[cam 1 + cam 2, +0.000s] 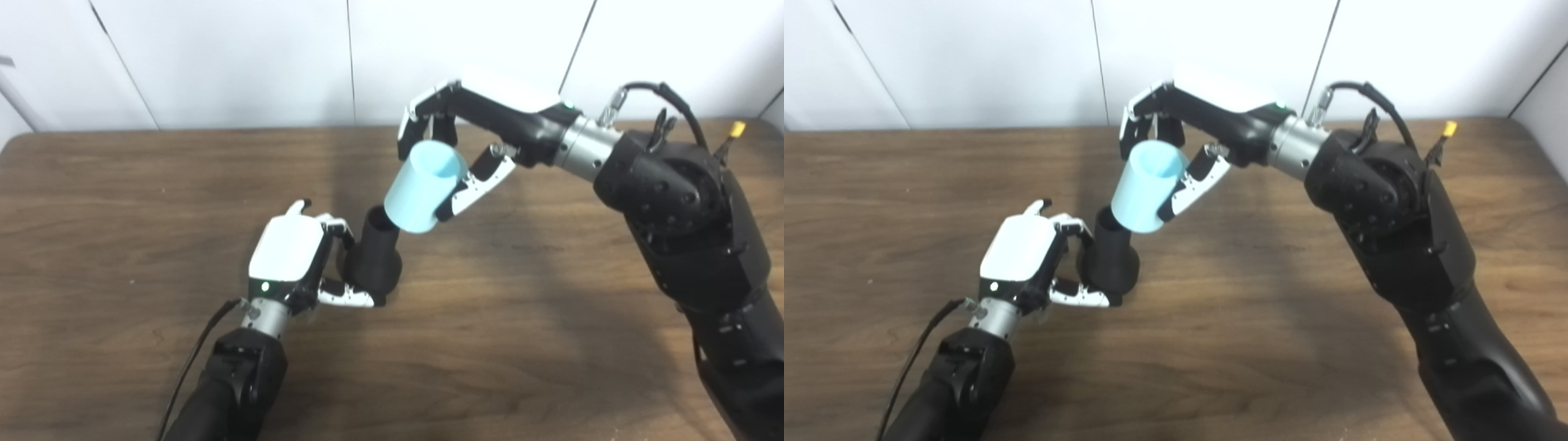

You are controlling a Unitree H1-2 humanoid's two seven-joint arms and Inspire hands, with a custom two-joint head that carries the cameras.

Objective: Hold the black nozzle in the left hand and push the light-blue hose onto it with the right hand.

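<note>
The black nozzle (376,254) stands near the middle of the wooden table (122,202), narrow end up. My left hand (294,257) is shut on the nozzle's wide base from the left. The light-blue hose (425,187), a short open tube, is tilted, with its lower end touching the nozzle's top rim from the right. My right hand (465,141) is shut on the hose, fingers over its upper end and thumb along its right side. The same scene shows in the right eye view, with the nozzle (1111,257) and the hose (1148,187).
A white panelled wall (245,61) runs behind the table's far edge. My right forearm (674,202) reaches across the table's right side. A black cable (196,355) hangs beside my left wrist.
</note>
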